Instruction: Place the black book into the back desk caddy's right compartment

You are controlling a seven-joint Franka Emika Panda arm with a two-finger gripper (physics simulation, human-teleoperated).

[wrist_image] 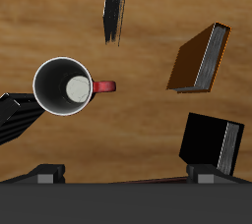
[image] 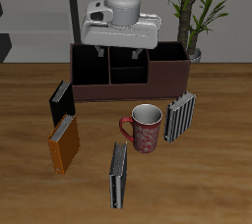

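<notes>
The black book (image: 61,99) stands on the table just in front of one end of the back desk caddy (image: 130,91), and its pale page edges show in the wrist view (wrist_image: 208,140). The caddy is a long dark brown box with a black inside and dividers. Its large end section, the right compartment (image: 168,64), holds nothing. My gripper (image: 122,50) (wrist_image: 126,177) hangs over the caddy's middle, above and behind the black book. It is open with nothing between its fingers.
An orange book (image: 64,142) (wrist_image: 200,59) lies in front of the black one. A red mug (image: 145,128) (wrist_image: 65,86), a striped book (image: 180,116) (wrist_image: 14,119) and a dark grey book (image: 118,174) (wrist_image: 115,6) stand nearer the front. A potted plant (image: 195,12) is behind the caddy.
</notes>
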